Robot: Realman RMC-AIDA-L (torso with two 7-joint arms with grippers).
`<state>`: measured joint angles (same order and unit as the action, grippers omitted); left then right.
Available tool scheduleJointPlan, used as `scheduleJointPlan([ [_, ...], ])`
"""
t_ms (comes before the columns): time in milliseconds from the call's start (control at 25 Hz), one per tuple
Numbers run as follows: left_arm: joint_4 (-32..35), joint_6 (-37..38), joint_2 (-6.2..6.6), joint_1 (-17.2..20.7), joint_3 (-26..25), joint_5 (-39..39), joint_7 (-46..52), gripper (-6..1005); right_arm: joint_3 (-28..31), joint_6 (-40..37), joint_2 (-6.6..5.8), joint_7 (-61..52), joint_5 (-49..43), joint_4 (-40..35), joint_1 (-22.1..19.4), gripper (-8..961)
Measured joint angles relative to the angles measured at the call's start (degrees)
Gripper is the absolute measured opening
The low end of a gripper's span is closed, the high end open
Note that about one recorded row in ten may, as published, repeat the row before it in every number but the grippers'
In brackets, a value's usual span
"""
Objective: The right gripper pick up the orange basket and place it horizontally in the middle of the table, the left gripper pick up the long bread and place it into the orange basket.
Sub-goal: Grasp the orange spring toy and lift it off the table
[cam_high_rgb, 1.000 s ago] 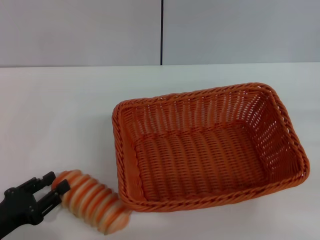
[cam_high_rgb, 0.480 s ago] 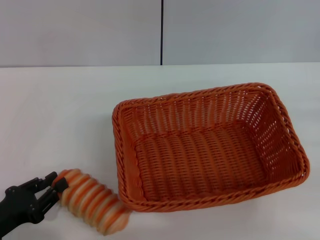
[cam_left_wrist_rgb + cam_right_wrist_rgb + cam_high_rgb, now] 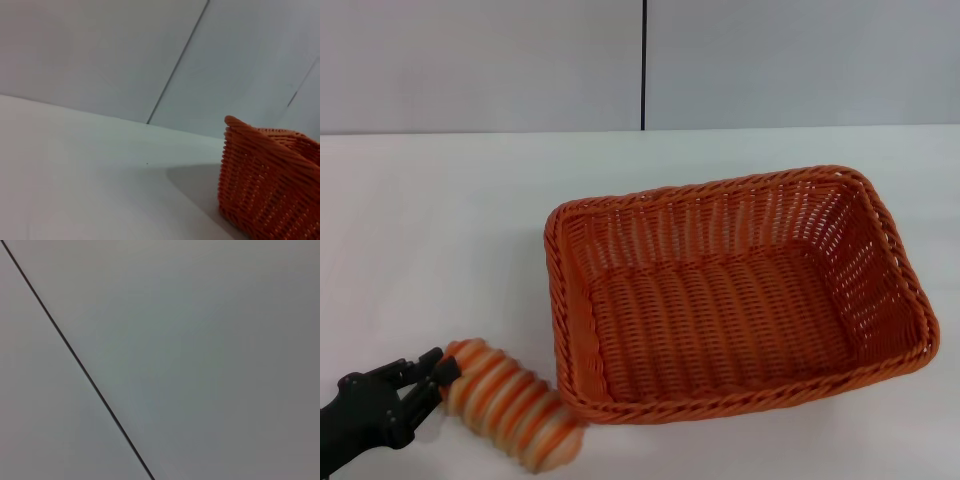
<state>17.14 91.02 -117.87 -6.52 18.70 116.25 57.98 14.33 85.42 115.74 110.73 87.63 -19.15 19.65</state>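
Head view: elevated, facing forward and down across the table (image 3: 440,220) to a grey panelled wall (image 3: 800,60). Left wrist view: set low, close above the tabletop, facing along it toward the same wall; it shares one corner of the orange basket (image 3: 270,185) with the head view. Right wrist view: faces only a wall panel seam (image 3: 80,365).

- Even, soft light; no glare on the tabletop (image 3: 440,230).
- The long bread (image 3: 510,405) is motion-blurred.
- In the left wrist view, the orange basket (image 3: 270,185) casts a faint shadow.
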Motion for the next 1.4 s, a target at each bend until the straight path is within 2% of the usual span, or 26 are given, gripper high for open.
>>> scheduleJointPlan([
  [1040,0.2,-0.2,0.09,-0.4,-0.4,-0.1,0.6,98,0.0,-0.4,0.26,0.0,0.4,0.4,-0.1,511],
  [1400,2.3,0.3,0.75,-0.6,-5.2,-0.5,2.5,86,-0.2,-0.6,0.25,0.0,0.3,1.1,-0.1,511],
])
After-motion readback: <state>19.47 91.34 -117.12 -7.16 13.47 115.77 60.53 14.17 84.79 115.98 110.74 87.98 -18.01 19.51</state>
